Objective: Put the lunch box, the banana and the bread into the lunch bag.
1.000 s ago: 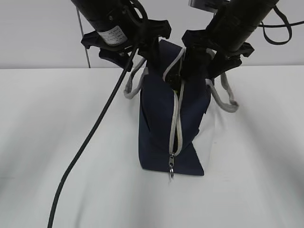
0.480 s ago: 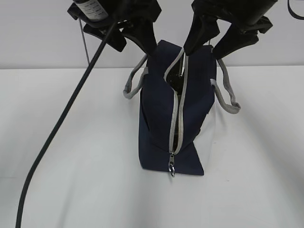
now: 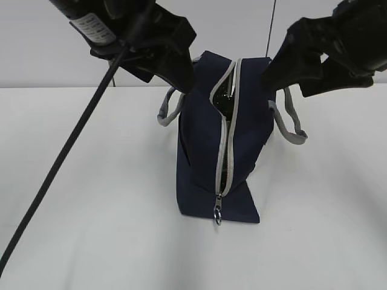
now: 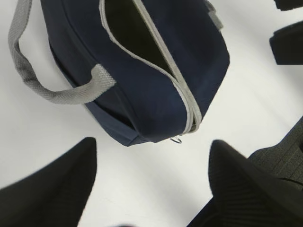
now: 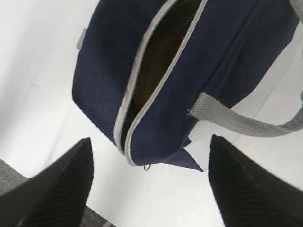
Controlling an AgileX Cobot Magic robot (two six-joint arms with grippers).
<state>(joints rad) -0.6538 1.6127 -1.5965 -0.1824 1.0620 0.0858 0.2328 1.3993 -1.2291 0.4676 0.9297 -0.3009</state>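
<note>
The navy lunch bag [image 3: 202,151] stands upright in the middle of the white table, its grey zipper [image 3: 225,145] unzipped along the top and part-way down the front, with the metal ring [image 3: 217,215] hanging at the bottom. The inside shows only dark [image 4: 132,38] [image 5: 163,61]. The lunch box, the banana and the bread are hidden or out of view. My left gripper [image 3: 166,75] hangs open and empty above the bag's left handle [image 3: 168,109]. My right gripper [image 3: 289,83] hangs open and empty above the right handle [image 3: 289,124]. Both wrist views look down on the bag between spread fingers [image 4: 57,189] [image 5: 251,184].
A black cable [image 3: 60,175] from the left arm slants down across the left of the table. White tabletop [image 3: 91,241] surrounds the bag. Grey floor shows past the table edge [image 5: 14,177]. A white wall [image 3: 48,54] closes the back.
Both grippers have risen from the bag's top edges and drawn apart, left going left and right going right. The bag's mouth stays partly open; the handles still hang at its sides.
</note>
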